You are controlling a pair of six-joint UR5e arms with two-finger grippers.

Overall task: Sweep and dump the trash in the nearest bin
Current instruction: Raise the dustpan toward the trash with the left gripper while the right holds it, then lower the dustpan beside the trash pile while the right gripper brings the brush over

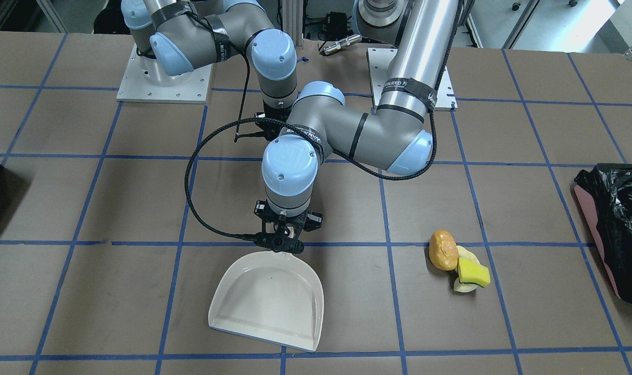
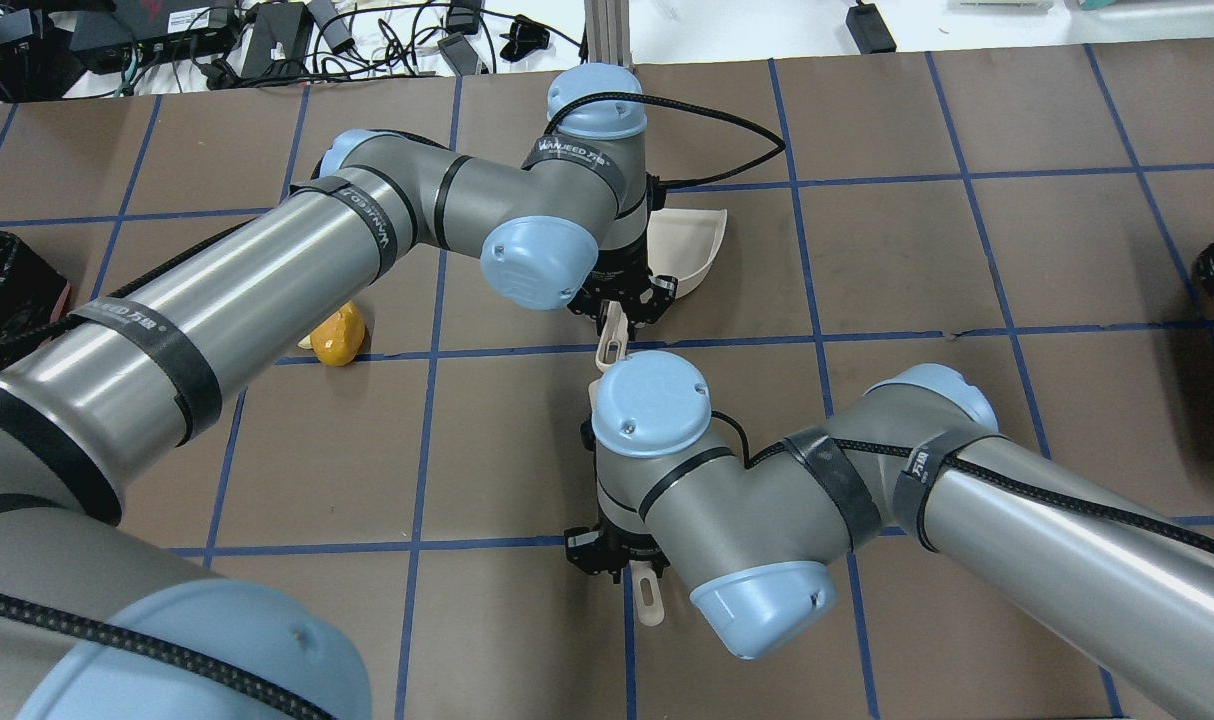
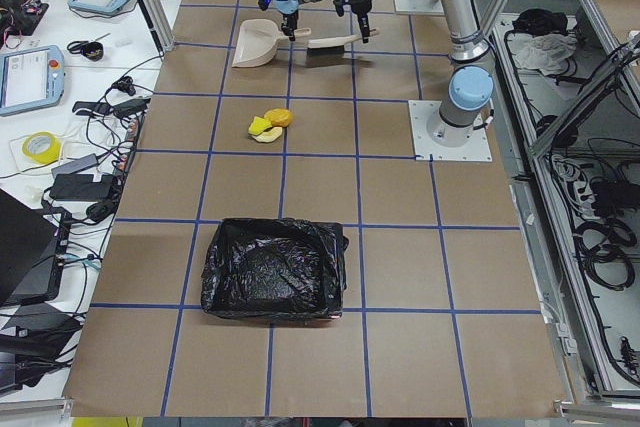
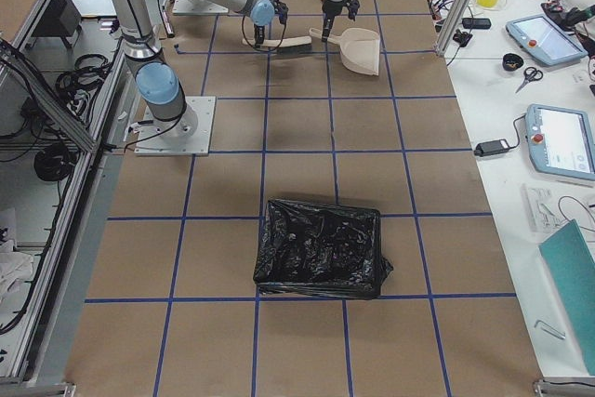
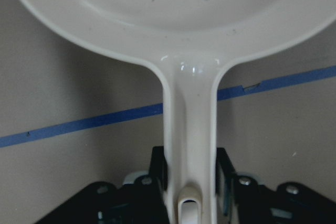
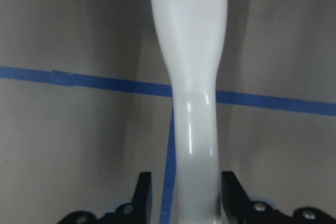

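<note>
You have the brown table (image 1: 139,291), gridded with blue tape, filling every view. The two arms meet at the middle of the overhead view.

The bin (image 3: 275,272), lined with a crinkled black bag, sits low and centre in the left side view. In the front view it is cut off by the right edge. A second black-lined bin (image 4: 321,248) fills the middle of the right side view.

The cream dustpan (image 1: 266,304) lies flat at lower centre of the front view, its open lip toward the bottom edge. The brush (image 3: 327,44) shows near the top of the left side view, just right of the dustpan.

The trash (image 1: 459,263) lies right of centre in the front view, between dustpan and bin: an orange lump (image 1: 443,250), a yellow sponge (image 1: 473,272) and a pale piece (image 1: 464,285), all touching.

Your left gripper (image 1: 280,239) pinches the dustpan's handle, its fingers (image 5: 158,169) snug on both sides. Your right gripper (image 6: 186,190) straddles the brush's white handle (image 6: 194,77). A sliver of table shows beside one finger, so I cannot tell whether it clamps.
</note>
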